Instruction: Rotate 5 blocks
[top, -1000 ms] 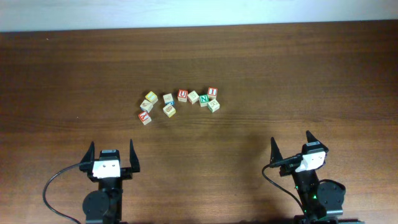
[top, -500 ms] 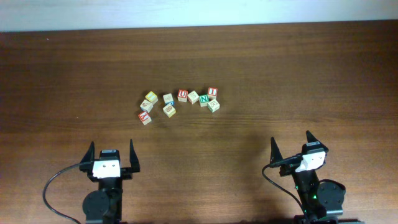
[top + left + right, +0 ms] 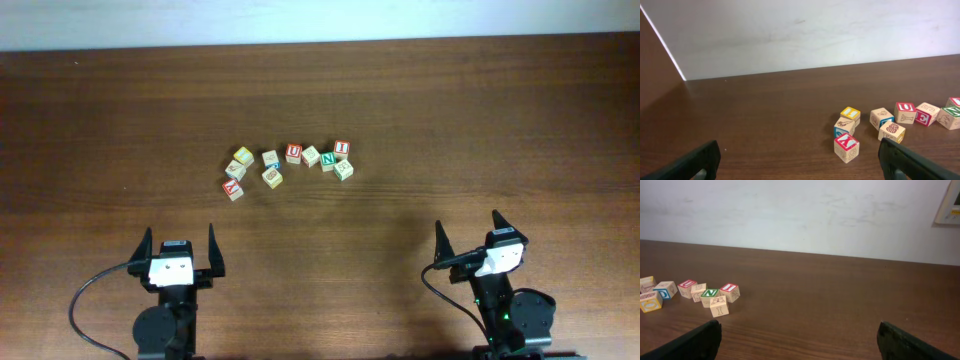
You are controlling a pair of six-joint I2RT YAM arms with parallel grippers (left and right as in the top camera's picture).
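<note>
We find left hand (image 3: 179,231) and right hand (image 3: 467,220) spread apart, empty; small pale wooden alphabet blocks (image 3: 311,155) cluster at the middle of the dark wooden worktop (image 3: 520,110).

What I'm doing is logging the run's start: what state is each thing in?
Left end effector: open, empty.
Right end effector: open, empty.
U block: flat on table, U up.
N block: flat, N up.
I block: flat, I up.
Tan block beside U: flat, free.
Tan block near I: flat, free.
X block: flat, X up.
Yellow block: flat, yellow face up.
</note>
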